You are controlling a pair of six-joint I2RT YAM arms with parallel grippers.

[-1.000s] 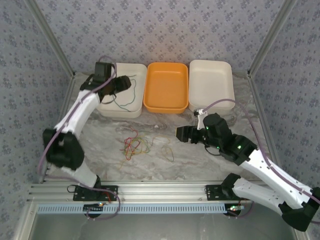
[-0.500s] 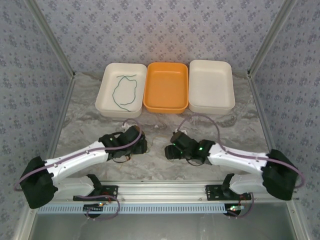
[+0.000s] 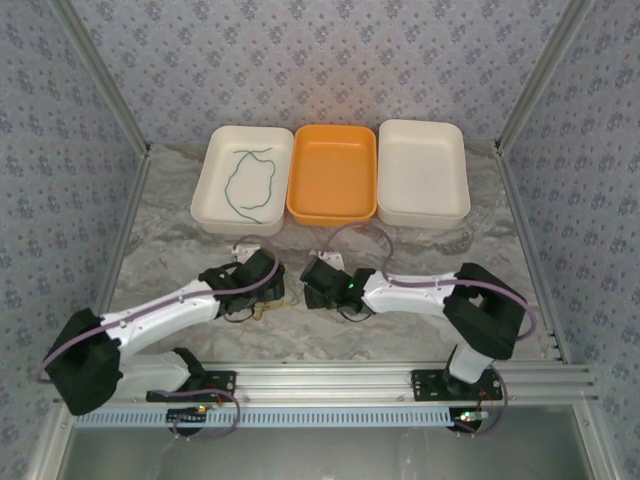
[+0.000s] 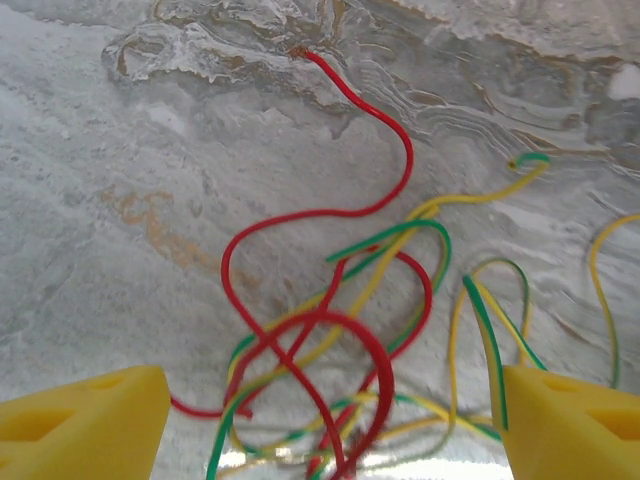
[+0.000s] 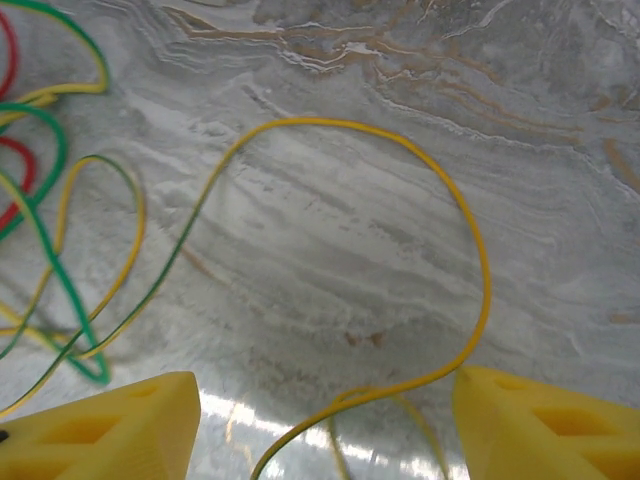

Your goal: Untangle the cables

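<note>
The left fingers (image 4: 85,420) have been lowered from the white tray (image 3: 240,229) and opened wider, so the tangled cables (image 4: 335,330) lie between them. The right fingers (image 5: 100,425) have been swung down, a yellow loop (image 5: 470,230) between them.

You see the whole desk (image 3: 170,235) from above and behind; both wrist views face down, close over the cables (image 4: 330,316).
</note>
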